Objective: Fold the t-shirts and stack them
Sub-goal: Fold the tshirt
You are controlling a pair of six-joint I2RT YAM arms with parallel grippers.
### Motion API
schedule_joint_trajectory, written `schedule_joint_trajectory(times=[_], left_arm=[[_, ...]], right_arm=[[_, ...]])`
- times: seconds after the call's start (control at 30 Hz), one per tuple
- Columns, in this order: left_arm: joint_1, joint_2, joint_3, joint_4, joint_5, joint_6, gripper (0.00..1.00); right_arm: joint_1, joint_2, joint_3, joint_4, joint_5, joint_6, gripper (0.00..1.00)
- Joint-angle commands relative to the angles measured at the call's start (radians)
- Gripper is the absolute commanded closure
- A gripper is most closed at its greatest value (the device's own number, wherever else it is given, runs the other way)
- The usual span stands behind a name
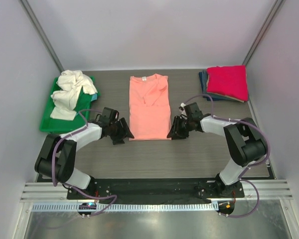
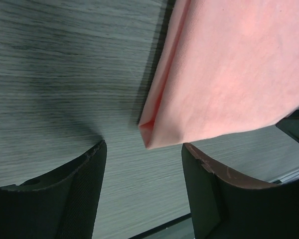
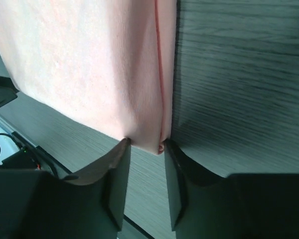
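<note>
Halfway there, by the look of it. Just ahead of both pincers, flat on the table (image 1: 189, 154): the salmon-pink t-shirt (image 1: 148, 107), sides already tucked in to make a long strip, neck at the far end. Not yet folded end to end, not yet stacked.

Left pincer (image 2: 144, 149) open wide, holding nothing. Near left corner of the shirt right in front of the gap, just past the fingertips, not gripped.

Right pincer (image 3: 146, 144) down at the other near corner. Only a thin gap between its fingers, with the corner right at the tips. Cannot tell whether pinched tight or only touched.

Far off past the right pincer and to its right: a neat pile, with the magenta-red t-shirt (image 1: 228, 81) on top of dark blue t-shirts (image 1: 204, 79). Done, most likely.

Past the left pincer and to its left: the cream-white t-shirt (image 1: 72, 89), all crumpled up on the green tray (image 1: 47, 119). Not folded at all.

Left to do, as a guess: grab both near corners, fold the pink shirt up, put it on the pile, then fold the white one too.
</note>
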Motion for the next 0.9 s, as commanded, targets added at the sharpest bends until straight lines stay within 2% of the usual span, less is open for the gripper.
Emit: schedule_joint_trajectory(times=[0.0, 0.03, 0.07, 0.3, 0.47, 0.57, 0.6, 0.7, 0.87], left_arm=[[-0.006, 0.011, -0.013, 0.094, 0.026, -0.016, 0.38], [-0.006, 0.014, -0.018, 0.103, 0.029, -0.018, 0.38], [-0.010, 0.017, -0.029, 0.111, 0.030, -0.023, 0.38], [-0.027, 0.048, -0.063, 0.162, 0.017, -0.044, 0.45], [-0.029, 0.062, -0.075, 0.176, -0.004, -0.049, 0.59], [-0.027, 0.054, -0.083, 0.174, -0.041, -0.055, 0.74], [-0.027, 0.053, -0.086, 0.177, -0.044, -0.055, 0.84], [-0.029, 0.034, -0.086, 0.179, -0.050, -0.056, 1.00], [-0.069, -0.068, -0.078, 0.087, -0.073, -0.053, 1.00]], right_arm=[[0.006, 0.021, -0.010, 0.050, 0.005, 0.001, 0.64], [0.006, 0.023, -0.013, 0.047, 0.005, -0.001, 0.72], [0.006, 0.024, -0.015, 0.047, 0.008, -0.002, 0.75], [0.006, 0.046, -0.021, 0.050, 0.009, -0.014, 0.85], [0.006, 0.052, -0.021, 0.049, 0.006, -0.019, 0.89], [0.006, 0.052, -0.021, 0.049, 0.006, -0.024, 0.95], [0.006, 0.052, -0.019, 0.046, 0.005, -0.025, 0.97], [0.006, 0.043, -0.018, 0.035, 0.005, -0.028, 0.99], [0.006, -0.054, -0.035, -0.023, 0.041, -0.030, 0.99]])
